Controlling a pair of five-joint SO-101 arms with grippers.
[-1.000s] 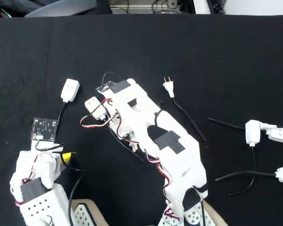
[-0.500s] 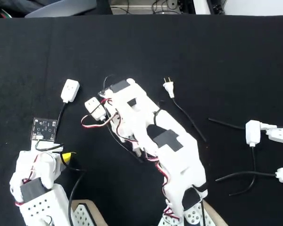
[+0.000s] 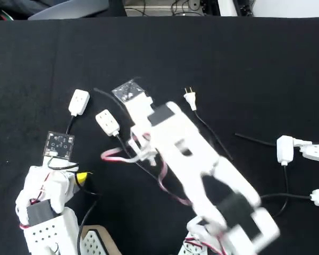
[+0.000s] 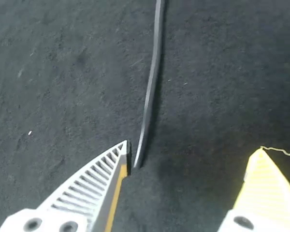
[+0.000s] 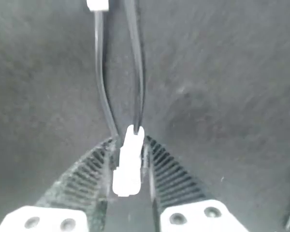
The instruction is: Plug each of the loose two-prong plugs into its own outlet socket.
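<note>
The black desk (image 3: 266,64) is carrying the whole job. Across its middle the right arm (image 3: 191,154) is stretching out, its wrist hanging just to the right of two white outlet sockets. These are the outer socket (image 3: 78,102) and the inner socket (image 3: 107,122), lying near each other but apart. The left arm (image 3: 45,202) is sitting folded at the near corner, on the near side of those sockets.

The right gripper (image 5: 129,142) is clamping a white held plug (image 5: 127,169) between its ribbed fingers, with the plug's black cord (image 5: 137,82) running straight away from it. Which way the prongs are facing is not showing. The left gripper (image 4: 191,150) is standing wide apart over bare desk, gripping nothing, with a thin black lead (image 4: 152,82) passing just beside its white finger. A loose plug (image 3: 190,98) is lying on the far side of the right arm from the sockets, prongs pointing away from the arms.

The step in hand is looking like the carrying of the held plug to a socket. The next move is probably calling for squaring the prongs to the inner socket's slots before pushing. That socket is lying free, so it may slide unless the left gripper is steadying it.
</note>
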